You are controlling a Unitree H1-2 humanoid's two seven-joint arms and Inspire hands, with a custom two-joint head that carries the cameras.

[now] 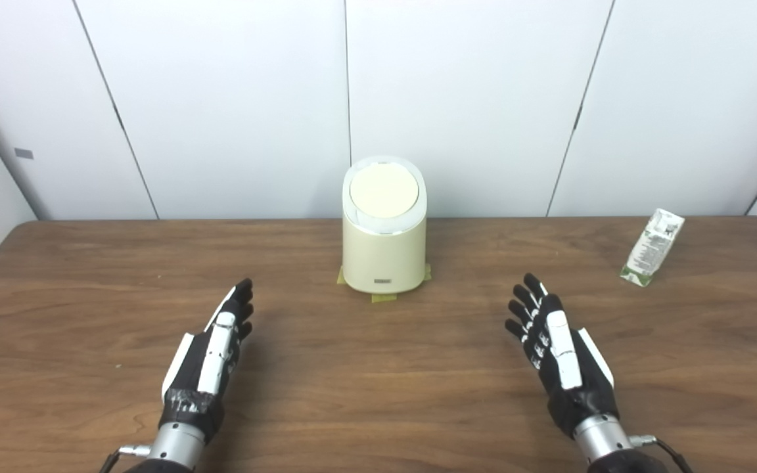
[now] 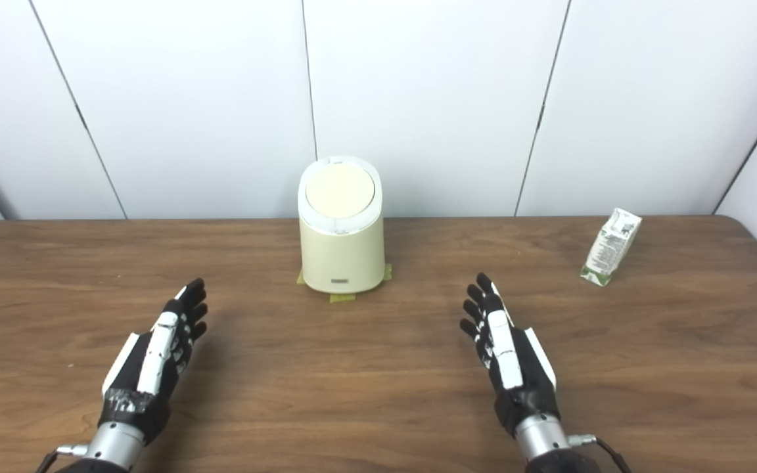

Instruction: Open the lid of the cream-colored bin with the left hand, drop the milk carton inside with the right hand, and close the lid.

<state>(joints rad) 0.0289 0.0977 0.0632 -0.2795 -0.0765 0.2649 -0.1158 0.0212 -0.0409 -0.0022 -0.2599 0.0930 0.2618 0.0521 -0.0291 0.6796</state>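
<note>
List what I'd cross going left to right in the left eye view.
left hand → cream-colored bin, lid shut → right hand → milk carton standing on the table.

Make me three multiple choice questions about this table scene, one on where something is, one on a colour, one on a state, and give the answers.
1. Where is the milk carton?
A. On the table, right of the bin
B. Inside the bin
C. In the left robot hand

2. What colour is the body of the bin?
A. Blue
B. Cream
C. Black

3. How is the bin's lid?
A. Taken off and lying on the table
B. Propped wide open
C. Closed

Answers:
1 A: the carton rests on the table near its far right edge, away from both hands.
2 B: the bin's walls are pale cream.
3 C: the round lid sits flat in the bin's top, and the left robot hand and right robot hand are both open, holding nothing.
</note>
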